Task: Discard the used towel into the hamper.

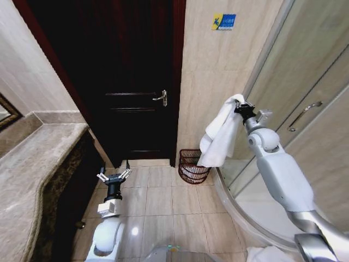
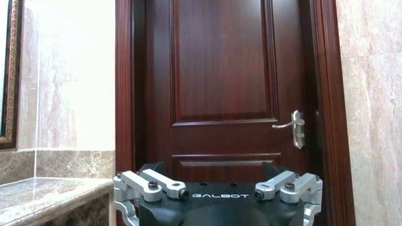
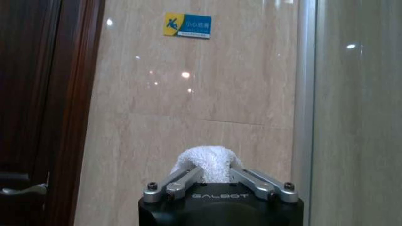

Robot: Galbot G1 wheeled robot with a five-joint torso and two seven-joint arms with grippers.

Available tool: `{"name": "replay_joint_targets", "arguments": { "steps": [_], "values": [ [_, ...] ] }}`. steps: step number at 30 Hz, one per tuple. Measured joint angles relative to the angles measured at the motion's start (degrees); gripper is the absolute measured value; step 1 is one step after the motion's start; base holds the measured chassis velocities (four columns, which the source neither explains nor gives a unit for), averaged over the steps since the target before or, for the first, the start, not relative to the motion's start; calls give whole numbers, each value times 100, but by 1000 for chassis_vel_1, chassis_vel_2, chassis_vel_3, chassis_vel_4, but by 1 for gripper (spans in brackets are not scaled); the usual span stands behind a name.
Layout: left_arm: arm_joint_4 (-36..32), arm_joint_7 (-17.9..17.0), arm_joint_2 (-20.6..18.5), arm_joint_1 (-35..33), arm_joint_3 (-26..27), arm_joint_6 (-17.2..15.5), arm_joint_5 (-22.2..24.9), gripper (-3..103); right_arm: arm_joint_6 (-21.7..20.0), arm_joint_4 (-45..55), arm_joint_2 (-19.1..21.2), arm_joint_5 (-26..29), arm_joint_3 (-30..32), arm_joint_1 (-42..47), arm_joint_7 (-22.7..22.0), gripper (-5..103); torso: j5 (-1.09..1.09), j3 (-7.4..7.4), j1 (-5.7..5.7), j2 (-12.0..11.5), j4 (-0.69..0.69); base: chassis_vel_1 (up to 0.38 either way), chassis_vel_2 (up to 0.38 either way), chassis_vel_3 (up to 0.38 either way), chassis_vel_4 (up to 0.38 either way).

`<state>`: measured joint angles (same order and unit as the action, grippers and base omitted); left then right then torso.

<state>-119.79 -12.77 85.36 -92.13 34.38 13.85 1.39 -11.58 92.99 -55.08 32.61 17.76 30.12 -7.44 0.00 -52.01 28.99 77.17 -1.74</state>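
— What was the right gripper (image 1: 240,105) doing when you looked?

— It was raised high beside the shower glass (image 1: 305,71), fingers pinched tight on the top of a white towel (image 1: 219,134). In the right wrist view the two fingers (image 3: 182,181) closed in on a bunched knob of cloth. The rest of the towel hung down in long folds in front of the beige wall tiles (image 1: 202,82).

— And the hamper?

— The hamper (image 1: 192,166) stood on the floor tiles (image 1: 163,199), in the corner where the tiled wall met the curved shower base (image 1: 240,210), just right of the dark wooden door (image 1: 131,82). The towel's lower edge hung above it, a little to its right; whether the cloth touched the rim, I couldn't tell.

— The other arm?

— The left gripper (image 1: 114,175) was low, near the marble counter (image 1: 32,174), pointing at the door. Its fingers were spread wide with nothing between them.

— Anything else on that wall?

— A small blue and yellow sticker (image 1: 224,21) high up, and a metal door handle (image 1: 160,97) at the door's right edge.
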Motion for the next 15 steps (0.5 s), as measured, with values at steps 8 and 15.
{"name": "replay_joint_targets", "arguments": {
  "steps": [8, 15],
  "values": [
    [36, 8, -12, 52, -1, -16, 5, 100, 51, -77, -33, -28, 19, 14, 76, 4, 0, 0, 0, 0, 0, -27, 25, 21, -20],
    [101, 12, -34, 111, -5, -30, 15, 100, 66, -102, -58, -58, 23, 10, 96, 4, 0, -1, 2, -1, -1, -67, 81, 79, -73]
  ]
}}
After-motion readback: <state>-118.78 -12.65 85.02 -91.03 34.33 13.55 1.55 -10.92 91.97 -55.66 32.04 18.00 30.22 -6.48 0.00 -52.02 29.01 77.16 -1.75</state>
